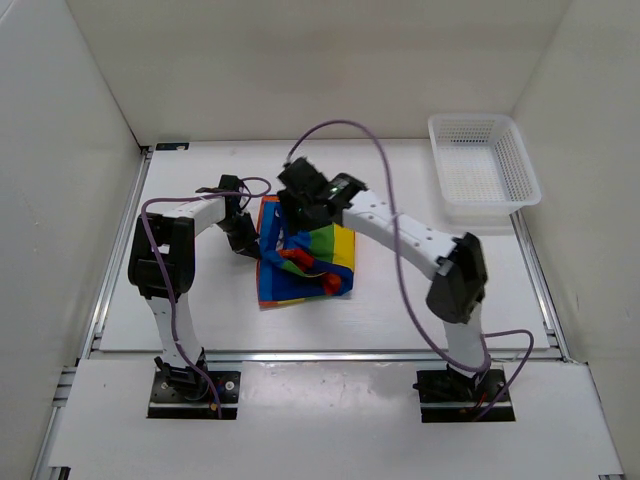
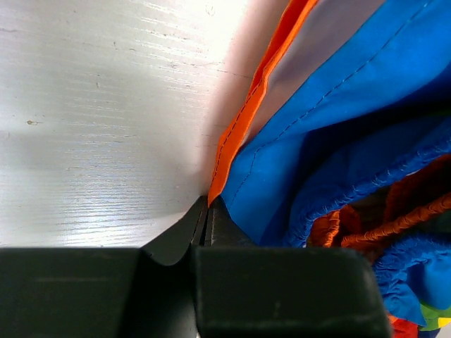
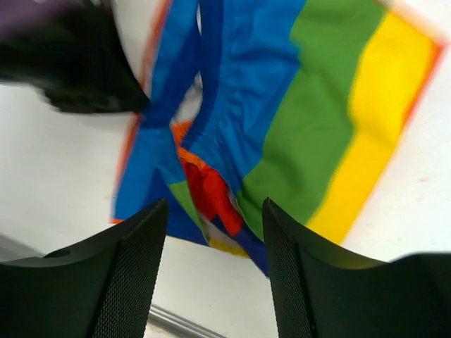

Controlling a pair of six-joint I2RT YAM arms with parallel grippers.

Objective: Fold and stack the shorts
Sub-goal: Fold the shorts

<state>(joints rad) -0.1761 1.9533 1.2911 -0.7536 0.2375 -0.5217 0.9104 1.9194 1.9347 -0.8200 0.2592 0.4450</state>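
The rainbow-striped shorts [image 1: 318, 262] lie crumpled and partly folded in the middle of the table. They also show in the left wrist view [image 2: 338, 120] and the right wrist view [image 3: 310, 120]. My left gripper [image 1: 248, 238] is at their left edge. In its wrist view the gripper [image 2: 208, 211] has its jaws closed on the tip of the orange hem [image 2: 236, 134]. My right gripper [image 1: 297, 226] hovers over the far part of the shorts. In its wrist view it [image 3: 213, 211] is open and empty above the blue and red folds.
A white mesh basket [image 1: 483, 163] stands at the back right of the table. White walls enclose the table on three sides. A metal rail [image 1: 320, 354] runs along the table's near edge.
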